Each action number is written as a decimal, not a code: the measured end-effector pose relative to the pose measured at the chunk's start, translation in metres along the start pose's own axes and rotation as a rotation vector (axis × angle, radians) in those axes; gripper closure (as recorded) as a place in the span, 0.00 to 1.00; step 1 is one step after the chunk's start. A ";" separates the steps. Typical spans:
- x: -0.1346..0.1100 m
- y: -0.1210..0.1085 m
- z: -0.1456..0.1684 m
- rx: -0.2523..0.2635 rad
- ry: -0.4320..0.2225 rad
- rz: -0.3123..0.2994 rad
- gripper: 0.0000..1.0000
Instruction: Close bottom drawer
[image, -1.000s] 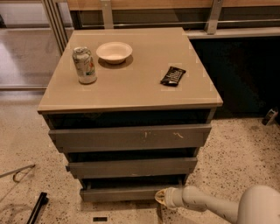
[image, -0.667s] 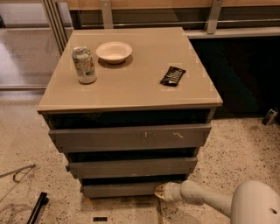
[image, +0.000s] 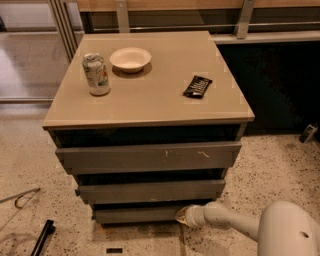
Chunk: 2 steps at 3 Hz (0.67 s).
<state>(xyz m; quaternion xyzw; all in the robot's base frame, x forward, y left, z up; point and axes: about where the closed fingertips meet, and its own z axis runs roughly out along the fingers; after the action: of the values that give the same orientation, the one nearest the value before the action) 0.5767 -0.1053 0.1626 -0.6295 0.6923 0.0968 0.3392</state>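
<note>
The bottom drawer (image: 137, 214) is the lowest grey front panel of the cabinet, low in the camera view. Its front sits slightly behind the middle drawer (image: 150, 191) above it. My gripper (image: 182, 215) is at the right end of the bottom drawer's front and touches it. The white arm (image: 235, 224) runs from the lower right corner to it. The top drawer (image: 147, 156) is the widest and has pale scratches.
On the cabinet top (image: 150, 102) stand a drink can (image: 96, 74), a white bowl (image: 130, 59) and a black packet (image: 197, 86). A black tool (image: 42, 237) and a cable (image: 20, 198) lie on the speckled floor at the left. A dark wall is at the right.
The bottom drawer has moved inward under the push of my gripper. The gripper has moved left and towards the cabinet with it.
</note>
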 end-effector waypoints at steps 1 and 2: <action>0.000 0.001 -0.001 0.000 0.000 0.000 1.00; -0.004 0.024 -0.018 -0.070 -0.013 0.013 1.00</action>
<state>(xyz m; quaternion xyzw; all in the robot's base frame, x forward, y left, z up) 0.5477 -0.1075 0.1716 -0.6358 0.6904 0.1272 0.3208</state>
